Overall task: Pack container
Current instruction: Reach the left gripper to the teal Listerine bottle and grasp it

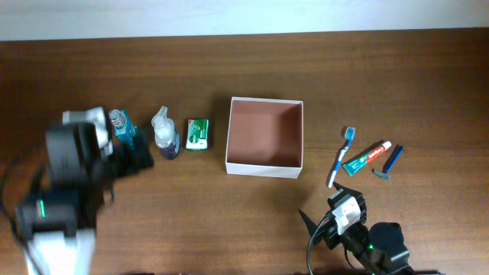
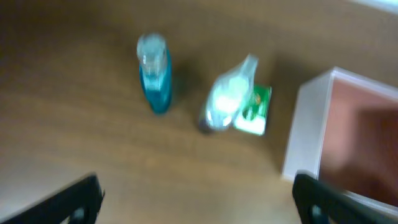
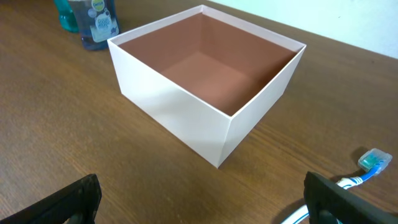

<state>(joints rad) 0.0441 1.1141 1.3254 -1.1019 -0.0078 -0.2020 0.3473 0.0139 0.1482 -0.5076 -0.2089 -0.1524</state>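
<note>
Stretching across the whole shot, the dark wooden bench (image 1: 229, 69) is carrying everything. The container (image 1: 263, 169) is sitting right in the middle of it, open side up, with white walls and a reddish-brown inside. Nothing is lying in it, so the packing looks like it's not yet begun. Middle placement makes sense, since both arms should be able to reach it and drop stuff in from above.

The left gripper (image 2: 198, 190) is hanging over the left side with its fingers spread wide and nothing between them. Its camera is looking blurry, but it's clearly pointing down at the bottles, so it's probably lining up a first pick. The right gripper (image 3: 202, 186) is sitting low near the front edge, also gaping wide and empty, facing a corner of the container.

The toiletries are looking split into two shares, one per arm. On the left a blue bottle (image 1: 121, 126) and a clear spray bottle (image 1: 164, 134) are standing upright, with a green soap box (image 1: 198, 134) lying flat just beside the sprayer, between it and the container. On the right a toothpaste tube (image 1: 368, 158), toothbrush (image 1: 340, 156) and blue razor (image 1: 390, 163) are lying flat near each other, apart from the container wall.
</note>
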